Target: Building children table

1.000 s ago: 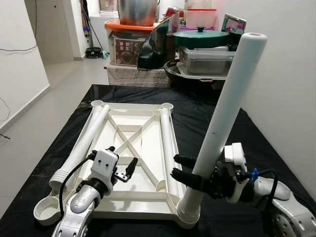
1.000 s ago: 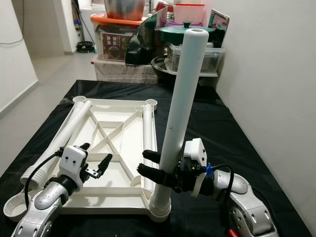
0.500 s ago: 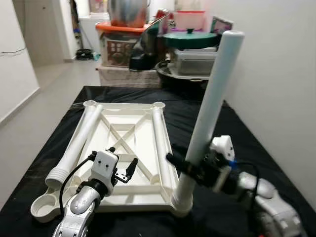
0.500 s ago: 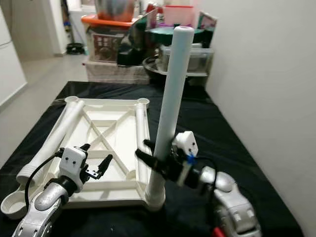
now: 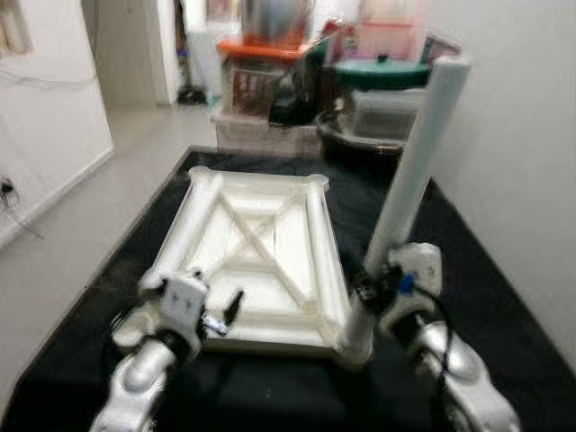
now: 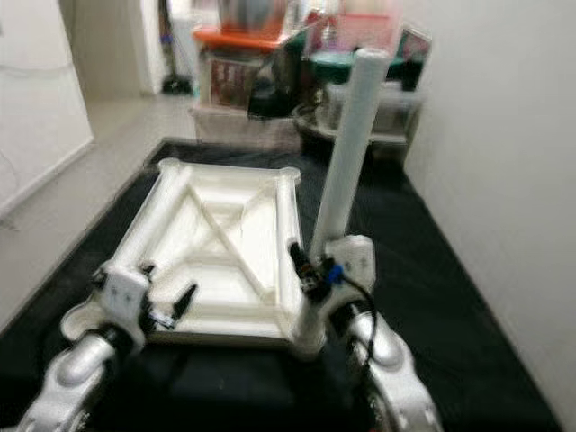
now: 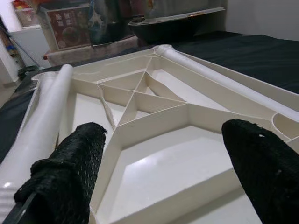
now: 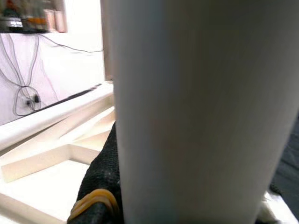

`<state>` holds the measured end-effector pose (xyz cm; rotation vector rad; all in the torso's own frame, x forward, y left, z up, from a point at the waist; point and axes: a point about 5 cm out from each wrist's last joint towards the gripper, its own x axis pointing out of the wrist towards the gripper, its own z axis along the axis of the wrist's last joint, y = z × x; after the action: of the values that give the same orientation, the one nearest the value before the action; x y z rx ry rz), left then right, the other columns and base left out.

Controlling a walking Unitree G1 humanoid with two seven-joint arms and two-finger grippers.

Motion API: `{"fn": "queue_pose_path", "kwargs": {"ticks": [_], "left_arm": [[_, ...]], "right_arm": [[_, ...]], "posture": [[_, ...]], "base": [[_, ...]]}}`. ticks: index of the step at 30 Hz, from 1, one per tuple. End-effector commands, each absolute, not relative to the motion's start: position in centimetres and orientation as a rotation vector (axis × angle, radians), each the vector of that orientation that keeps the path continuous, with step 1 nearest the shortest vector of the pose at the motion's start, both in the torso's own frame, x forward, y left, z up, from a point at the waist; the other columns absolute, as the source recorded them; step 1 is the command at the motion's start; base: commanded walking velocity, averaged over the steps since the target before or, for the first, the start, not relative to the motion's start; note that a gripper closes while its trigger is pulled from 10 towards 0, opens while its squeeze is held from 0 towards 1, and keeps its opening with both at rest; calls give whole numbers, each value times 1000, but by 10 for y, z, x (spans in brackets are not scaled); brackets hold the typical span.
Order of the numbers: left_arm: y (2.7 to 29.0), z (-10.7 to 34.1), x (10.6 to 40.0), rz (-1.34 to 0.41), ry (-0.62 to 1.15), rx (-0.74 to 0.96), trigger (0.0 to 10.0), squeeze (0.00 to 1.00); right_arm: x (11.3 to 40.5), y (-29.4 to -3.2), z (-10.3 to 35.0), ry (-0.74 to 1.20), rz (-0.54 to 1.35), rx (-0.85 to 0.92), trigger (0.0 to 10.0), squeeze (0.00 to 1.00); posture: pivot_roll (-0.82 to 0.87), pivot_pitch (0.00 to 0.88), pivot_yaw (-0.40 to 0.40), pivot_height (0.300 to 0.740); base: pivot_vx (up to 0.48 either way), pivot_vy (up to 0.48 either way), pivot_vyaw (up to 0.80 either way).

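Observation:
A white tabletop (image 5: 261, 243) lies upside down on the black cloth. One white leg (image 5: 416, 162) stands nearly upright in its near right corner socket. My right gripper (image 5: 364, 288) is shut on this leg just above the socket; the leg (image 8: 196, 116) presses against a black finger (image 8: 100, 186). My left gripper (image 5: 220, 315) hovers open over the tabletop's near left part, its fingers (image 7: 70, 172) wide apart above the ribbed underside (image 7: 154, 163). A loose leg (image 5: 184, 234) lies along the left edge. Another leg (image 5: 319, 243) lies along the right rib.
Storage boxes, pots and a green lid (image 5: 378, 72) are piled at the table's far end. A white wall (image 5: 522, 162) runs close along the right. Open floor (image 5: 63, 216) lies to the left. Both eye views are blurred.
The whole picture has shifted and blurred, so the camera moved. The right gripper still holds the leg, now from nearer the socket. The left gripper stays open but has moved.

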<state>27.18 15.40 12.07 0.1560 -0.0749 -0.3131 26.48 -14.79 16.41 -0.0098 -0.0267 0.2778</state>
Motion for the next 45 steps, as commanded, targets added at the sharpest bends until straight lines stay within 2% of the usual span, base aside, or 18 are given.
{"fn": "queue_pose_path", "kwargs": {"ticks": [1,10,11,12,30,33,35,36,37,39,45], "left_arm": [[153,121,273,-313,-73,161,10000,0],[155,119,272,-302,-67,160,10000,0],[153,118,273,-303,-67,158,10000,0],[153,118,273,-303,-66,158,10000,0],[152,117,275,-303,-65,155,10000,0],[153,117,277,-298,-66,154,10000,0],[153,117,277,-298,-66,154,10000,0],[152,117,277,-295,-67,153,10000,0],[152,117,277,-295,-67,153,10000,0],[153,118,277,-286,-69,155,10000,0],[155,117,279,-264,-68,162,10000,0]], "right_arm": [[262,-152,127,160,221,-67,0,0],[274,-148,134,154,200,-87,0,0],[278,-150,137,158,188,-100,7176,0],[279,-152,138,163,173,-104,10000,0],[279,-162,137,176,30,-91,10000,0],[283,-177,134,188,-84,-74,10000,0],[283,-177,134,188,-84,-74,10000,0],[284,-188,133,190,-148,-86,10000,0],[284,-188,133,190,-148,-86,10000,0],[289,-215,133,184,-292,-110,10000,0],[298,-238,138,159,-431,-110,10000,0]], "posture": [[41,0,-66,740],[41,0,-69,740],[39,0,-68,740],[39,0,-68,740],[29,0,-62,740],[28,0,-62,740],[28,0,-62,740],[30,0,-64,740],[30,0,-64,740],[31,0,-65,740],[35,0,-67,740]], "base": [[0,0,0],[0,0,0],[0,0,0],[0,0,0],[0,0,0],[0,0,0],[0,0,0],[0,0,0],[0,0,0],[0,0,0],[0,0,0]]}}
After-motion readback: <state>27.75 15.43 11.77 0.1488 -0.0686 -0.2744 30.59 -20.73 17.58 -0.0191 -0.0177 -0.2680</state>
